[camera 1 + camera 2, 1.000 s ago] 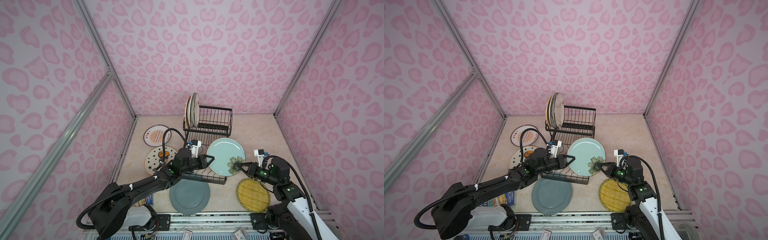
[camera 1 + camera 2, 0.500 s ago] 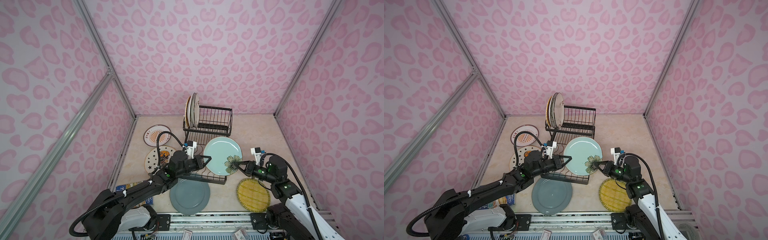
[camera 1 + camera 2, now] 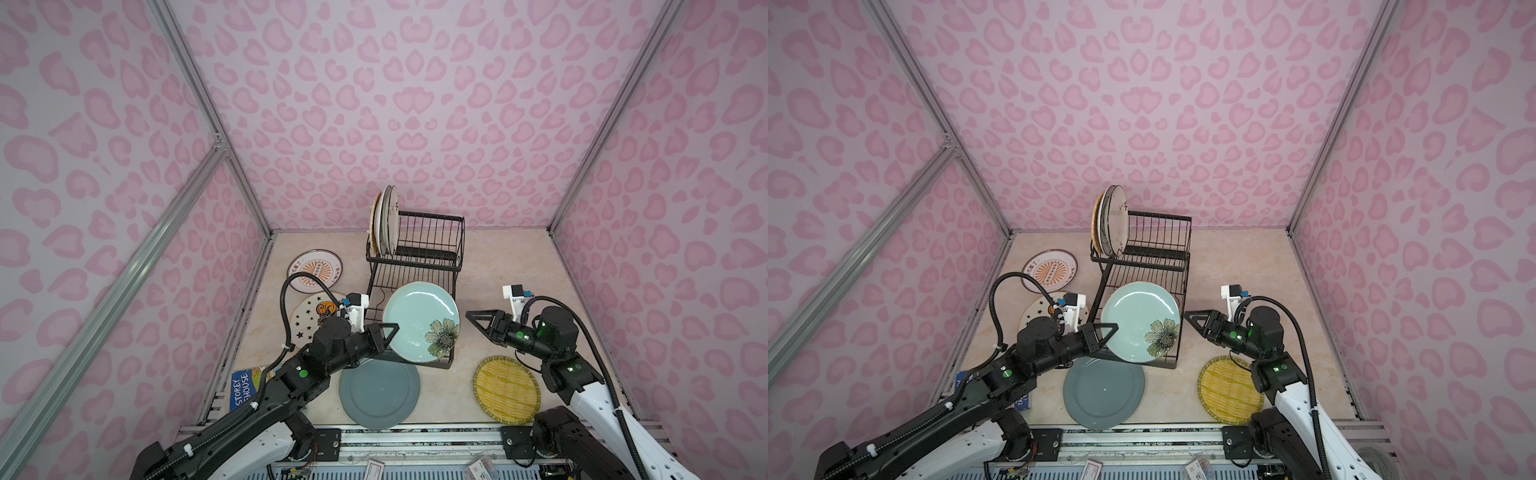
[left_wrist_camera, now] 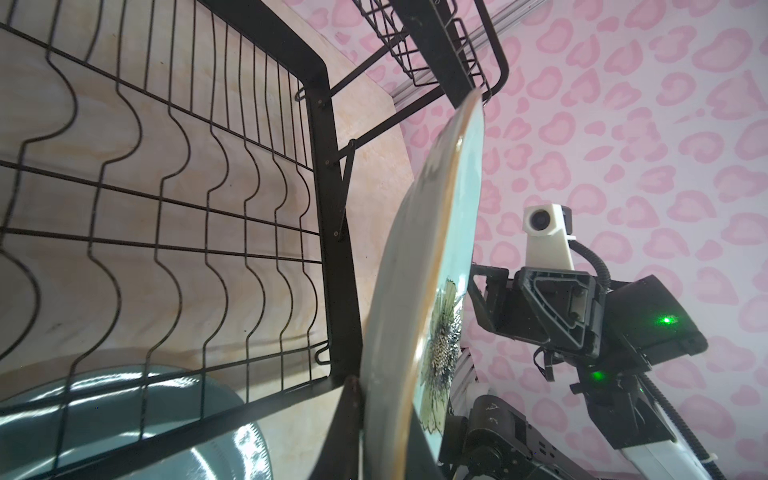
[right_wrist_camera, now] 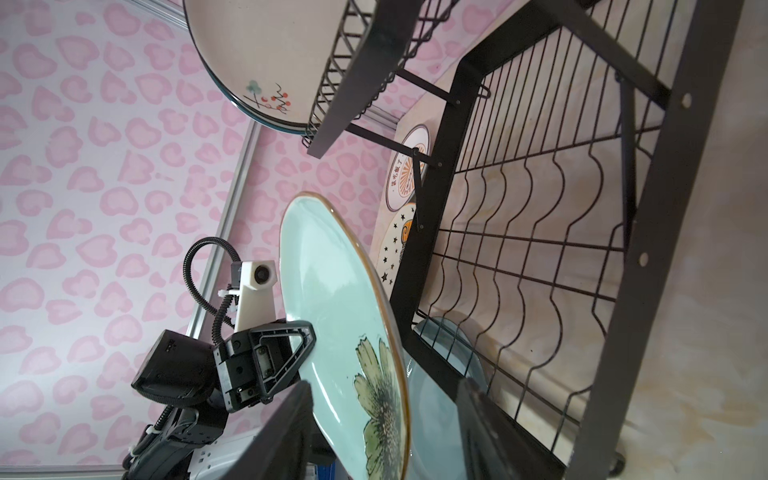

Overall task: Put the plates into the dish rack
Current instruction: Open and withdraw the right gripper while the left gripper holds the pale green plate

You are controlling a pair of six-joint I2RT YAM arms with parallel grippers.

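**Operator:** Report the current state, left to right.

**Technician:** The left gripper (image 3: 390,332) is clamped on the left rim of the pale blue plate (image 3: 417,318). The left wrist view shows that rim pinched between its fingers (image 4: 351,415). The plate hangs tilted over the near end of the dish rack (image 3: 415,257), above the lower tier. Whether its lower edge touches the wires cannot be told. The right gripper (image 3: 473,318) stands with its jaws spread, just beside the flowered right rim and clear of it.

**Operator:** How should the plate be seated?

**Technician:** The left arm carries the plate alone.
- Turn the plate upright.
- Align its edge with one dip of the wavy wires.
- Lower it until the wire takes the weight, and only then release.

Keep the pinch firm, because a glazed plate held by one rim may swing. Avoid the teal-grey plate (image 3: 378,395), which lies flat, partly beneath the rack's near end.

**Operator:** What has changed against the earlier frames?

**Technician:** A second ago the right gripper was closed on the flowered rim, and the left was still closing on the plate. The right one has since opened and risen a little. The left gripper has closed on the rim and taken hold. The plate now sits somewhat further left.
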